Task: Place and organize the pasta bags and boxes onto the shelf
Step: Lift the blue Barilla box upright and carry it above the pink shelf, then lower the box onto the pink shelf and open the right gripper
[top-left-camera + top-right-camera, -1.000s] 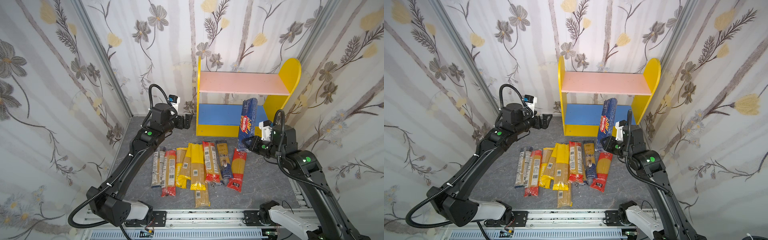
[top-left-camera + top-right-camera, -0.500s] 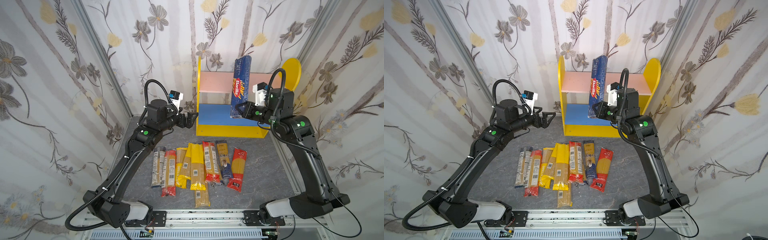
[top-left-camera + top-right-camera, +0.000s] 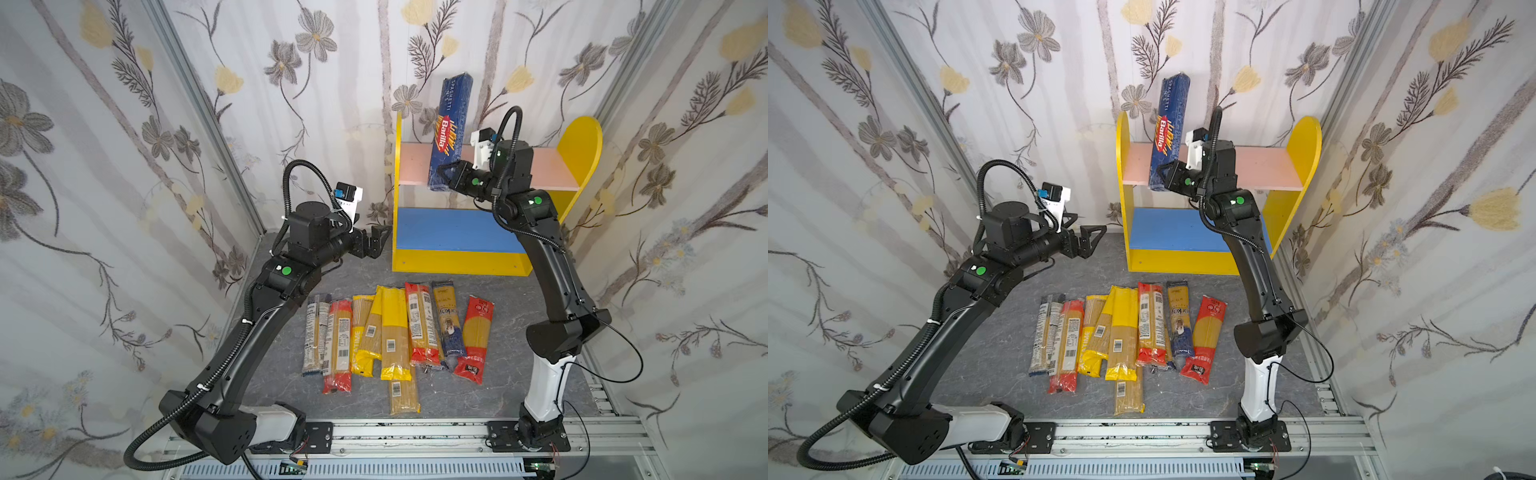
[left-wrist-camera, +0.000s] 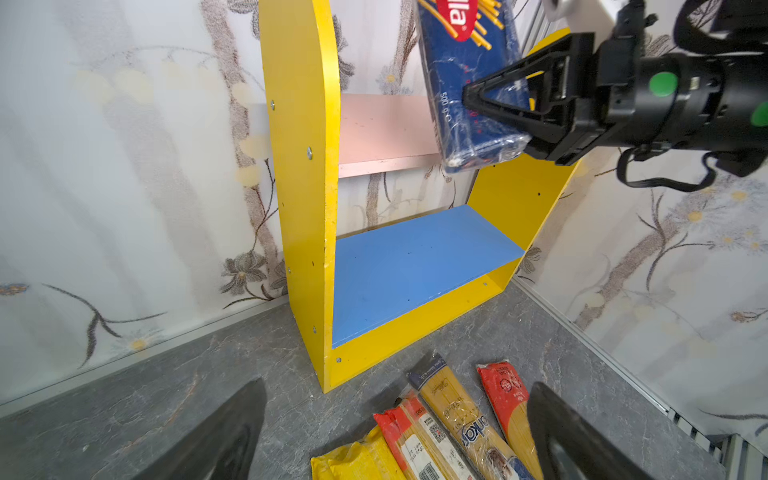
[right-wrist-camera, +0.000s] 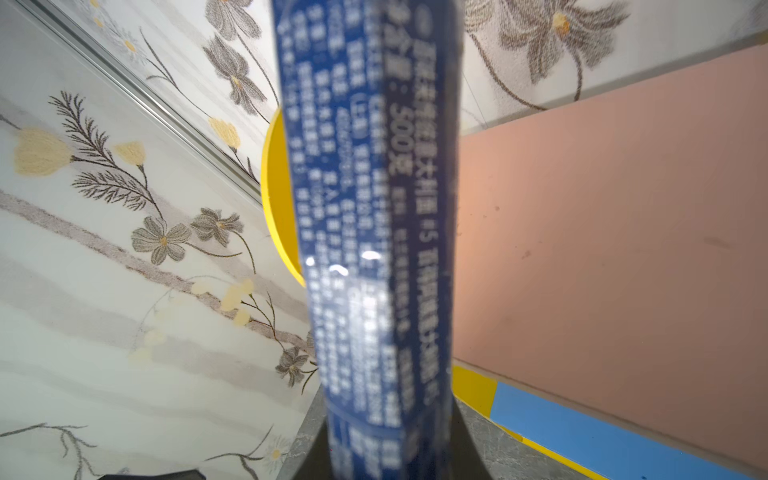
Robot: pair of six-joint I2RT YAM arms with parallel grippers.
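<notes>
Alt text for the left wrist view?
The right tool grips the lower end of a blue pasta box in front of the pink upper board of the yellow shelf. The blue lower board is bare; spaghetti packets lie on the grey floor.

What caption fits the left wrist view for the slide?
Right gripper holds the blue Barilla spaghetti box nearly upright at the pink upper board of the shelf.

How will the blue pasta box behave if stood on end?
Probably stiff: the blue pasta box is straight though the right hand grips only its lower end. Its wrap looks glossy, so perhaps slippery. Tall and narrow, it may tip easily.
</notes>
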